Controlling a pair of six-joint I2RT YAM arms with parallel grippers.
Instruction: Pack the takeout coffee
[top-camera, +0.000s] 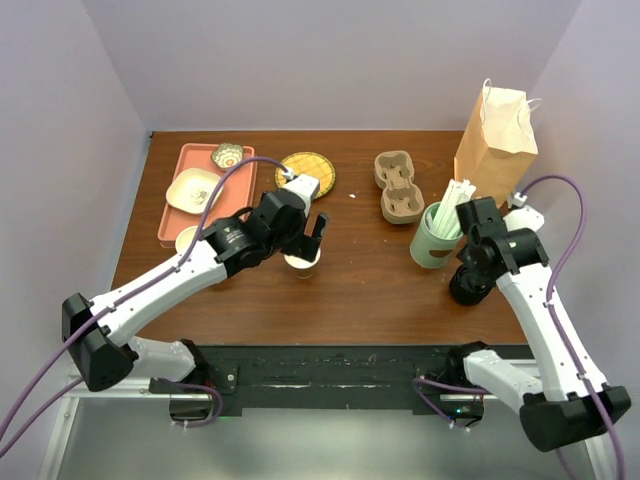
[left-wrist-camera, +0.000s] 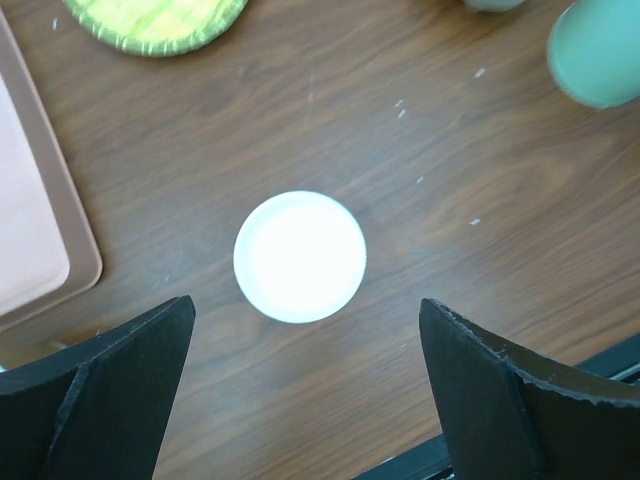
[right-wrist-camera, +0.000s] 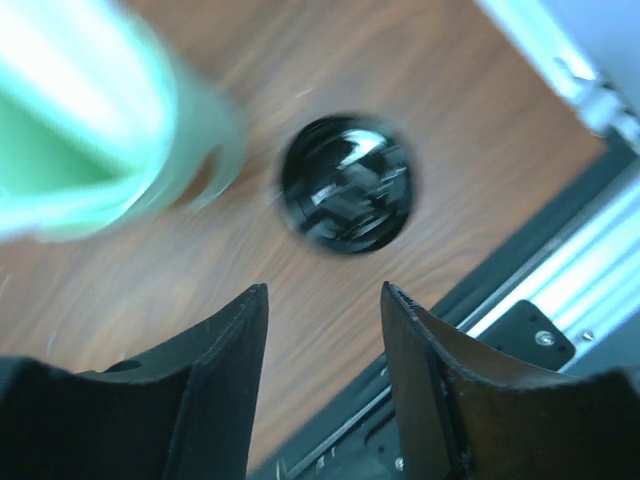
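Note:
No cup with a black lid shows in any view. A small cream-tan paper cup (top-camera: 302, 263), lidless and white inside, stands mid-table; it also shows in the left wrist view (left-wrist-camera: 300, 256). My left gripper (top-camera: 305, 238) hovers straight above it, jaws wide open and empty (left-wrist-camera: 307, 305). A glossy round black lid (right-wrist-camera: 347, 185) sits near the front right edge and also shows in the top view (top-camera: 470, 290). My right gripper (top-camera: 470, 265) is just above it, open and empty (right-wrist-camera: 323, 290).
A pale-green cup of white straws (top-camera: 437, 236) stands beside the right gripper. A pulp cup carrier (top-camera: 398, 186) and a brown paper bag (top-camera: 495, 140) are at the back right. A pink tray (top-camera: 170, 225) with bowls, a yellow-green plate (top-camera: 305, 172) and stacked cups (top-camera: 187, 240) are on the left.

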